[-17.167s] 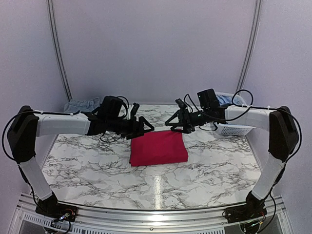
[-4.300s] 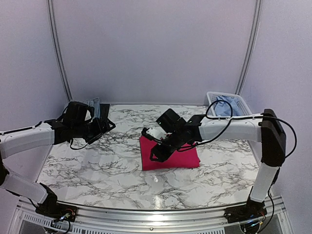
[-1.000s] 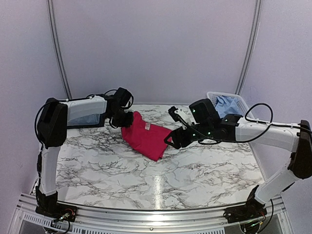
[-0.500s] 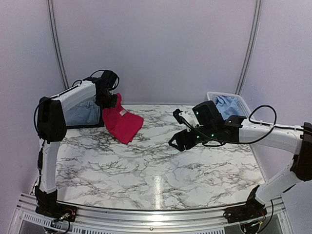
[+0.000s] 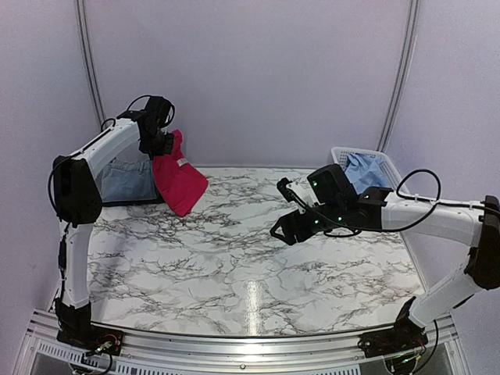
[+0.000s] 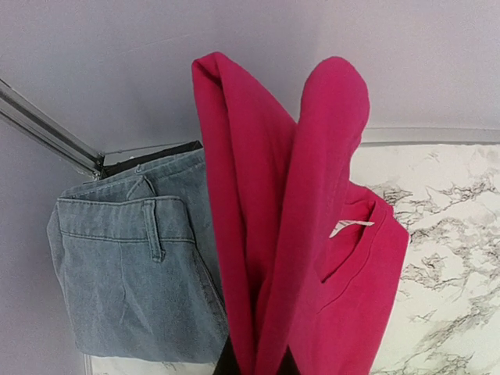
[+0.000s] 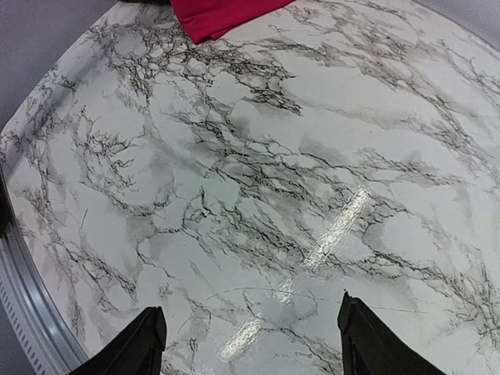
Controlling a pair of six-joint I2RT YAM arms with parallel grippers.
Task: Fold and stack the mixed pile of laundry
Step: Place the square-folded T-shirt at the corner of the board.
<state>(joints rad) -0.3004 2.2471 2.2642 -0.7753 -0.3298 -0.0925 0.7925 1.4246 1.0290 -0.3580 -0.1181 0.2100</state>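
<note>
Pink-red folded T-shirt (image 5: 178,181) has left the table (image 5: 250,269) and now hangs pinched in the left gripper (image 5: 162,143) by the jeans (image 5: 126,184), ready for stacking; right gripper (image 7: 251,337) gapes wide, empty.

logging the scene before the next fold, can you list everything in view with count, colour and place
pink-red T-shirt: one, bright pink-red, hanging in the air at far left, above the denim
denim piece: one, faded blue, folded flat in the table's far left corner
dark piece: one, black, only an edge shows at the denim's border
light blue shirt: one, light blue, bunched in the basket
basket: one, white slatted, far right corner
table: one, white marble with grey veins
left gripper: one, black, raised at far left, shut on the T-shirt
right gripper: one, black, open over the table's middle right, holding nothing
</note>
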